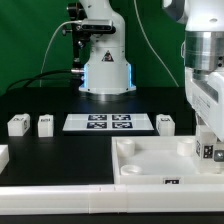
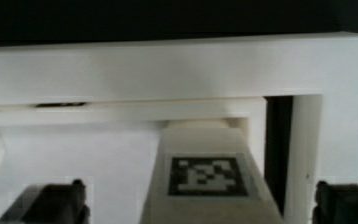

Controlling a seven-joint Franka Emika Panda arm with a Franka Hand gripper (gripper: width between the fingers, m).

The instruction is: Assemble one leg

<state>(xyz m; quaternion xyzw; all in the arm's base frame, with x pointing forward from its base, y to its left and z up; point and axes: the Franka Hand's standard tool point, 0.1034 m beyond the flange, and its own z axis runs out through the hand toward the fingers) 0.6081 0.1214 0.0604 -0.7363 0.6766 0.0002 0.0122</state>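
Black table (image 1: 60, 150), leg (image 2: 204, 170) between pincer (image 2: 194, 205) fingers

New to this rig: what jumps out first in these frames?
The white Panda arm dominates the exterior view's right side, its gripper down at the near right corner of the large white tray-like piece, apparently on a leg with a black-and-white marker. In the wrist view that leg sits between the fingers; whether they clamp it is unclear. Behind, on the black table, the marker board lies flanked by three loose legs.
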